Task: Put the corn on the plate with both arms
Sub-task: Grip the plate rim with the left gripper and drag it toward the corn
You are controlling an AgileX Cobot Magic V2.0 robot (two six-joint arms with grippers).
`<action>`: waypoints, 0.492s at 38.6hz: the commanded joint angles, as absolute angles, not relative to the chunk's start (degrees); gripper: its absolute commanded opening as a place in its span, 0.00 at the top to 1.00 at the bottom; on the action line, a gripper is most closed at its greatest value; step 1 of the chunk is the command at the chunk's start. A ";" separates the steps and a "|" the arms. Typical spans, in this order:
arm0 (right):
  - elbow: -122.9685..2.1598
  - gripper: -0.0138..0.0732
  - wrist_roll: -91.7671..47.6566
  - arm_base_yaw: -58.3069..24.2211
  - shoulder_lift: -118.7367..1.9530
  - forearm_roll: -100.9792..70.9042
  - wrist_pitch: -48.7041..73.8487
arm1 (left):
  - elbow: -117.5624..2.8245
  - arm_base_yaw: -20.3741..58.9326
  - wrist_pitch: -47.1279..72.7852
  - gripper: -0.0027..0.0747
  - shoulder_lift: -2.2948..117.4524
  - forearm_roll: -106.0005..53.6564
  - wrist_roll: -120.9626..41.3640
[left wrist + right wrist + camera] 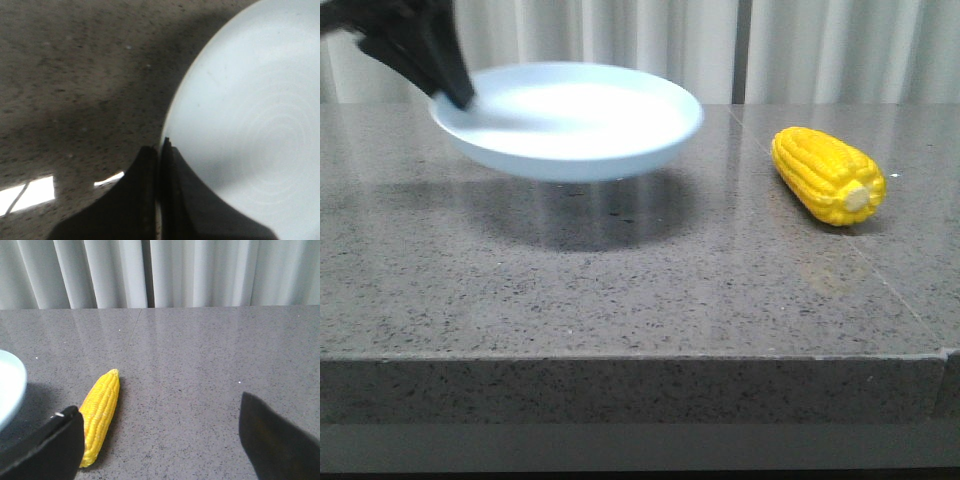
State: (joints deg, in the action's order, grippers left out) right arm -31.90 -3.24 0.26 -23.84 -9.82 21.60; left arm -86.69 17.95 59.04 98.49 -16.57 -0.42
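The left gripper [159, 150] has its 2 fingers [145, 200] pressed onto the plate [570, 120], pinching its rim; in the front view the plate hangs tilted above the tabletop [620, 290], with a shadow beneath it, so it looks lifted clear of the surface. The right gripper [160, 440] has its fingers [50, 445] spread wide with nothing between them, and it is still away from the corn [828, 175], 1 finger only overlapping the cob in the right wrist view.

The corn lies on its side on the tabletop, well apart from the plate on the plate's right, pale stub end toward the camera in the front view.

Judging by this, the step in hand is the left arm carrying the plate while the right arm lines up on the corn. The next move probably calls for the right fingers to shift sideways until the cob sits between them, then descend and close across its width; the glossy kernels may slip if the grip is off-centre.

The tabletop is speckled grey stone with a faint seam running near the corn. Pale pleated curtains [165, 270] hang behind the tabletop.
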 commanded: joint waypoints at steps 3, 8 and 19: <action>-33.97 0.10 -3.56 0.59 -24.53 -9.91 17.43 | -88.55 20.56 55.61 0.99 99.49 -18.74 -0.58; -33.97 0.10 -3.56 0.59 -24.53 -9.91 17.43 | -88.55 20.56 55.99 0.97 101.37 -18.63 -0.58; -33.97 0.10 -3.56 0.59 -24.53 -9.91 17.43 | -89.11 20.56 55.63 0.62 100.56 -18.28 -3.11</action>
State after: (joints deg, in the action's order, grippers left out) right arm -31.90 -3.24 0.26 -23.84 -9.82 21.70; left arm -86.79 20.22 57.49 104.94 -17.01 -1.35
